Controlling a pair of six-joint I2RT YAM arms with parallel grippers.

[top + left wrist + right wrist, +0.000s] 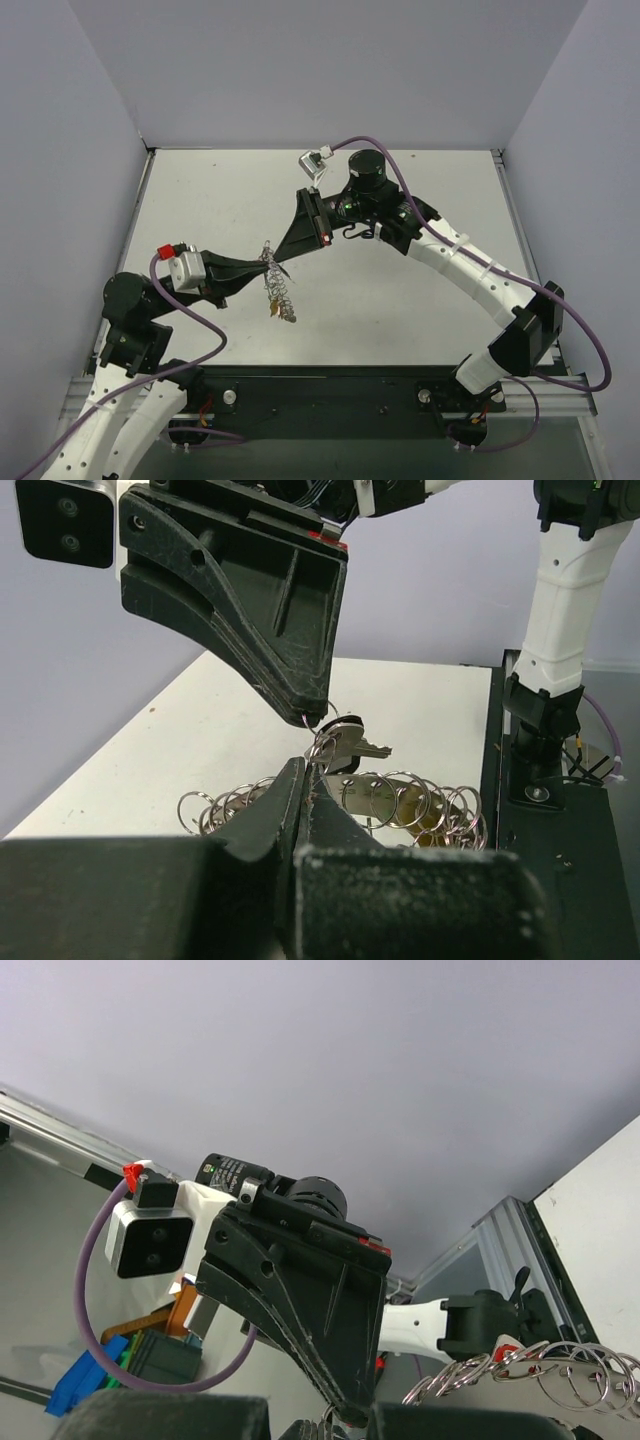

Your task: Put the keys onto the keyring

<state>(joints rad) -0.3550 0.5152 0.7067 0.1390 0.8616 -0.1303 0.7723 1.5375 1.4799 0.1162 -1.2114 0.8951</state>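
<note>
A long chain of linked silvery split rings, the keyring (280,290), hangs over the table between both grippers. My left gripper (262,266) is shut, pinching the rings at its tips (305,772). My right gripper (274,255) reaches in nearly level from the right, also shut, its tip (318,716) pinching a thin ring. A silvery key (352,742) hangs on the rings between the two tips. The rest of the chain (400,802) hangs down, with a brass-coloured key (432,827) among the rings. In the right wrist view the left gripper (352,1415) points down, and the chain (530,1365) shows at the lower right.
The white table (420,200) is walled by grey panels at the back and both sides. A black base rail (330,385) runs along the near edge. The right arm's white link (565,590) stands at the right, and purple cables (590,350) loop off both arms.
</note>
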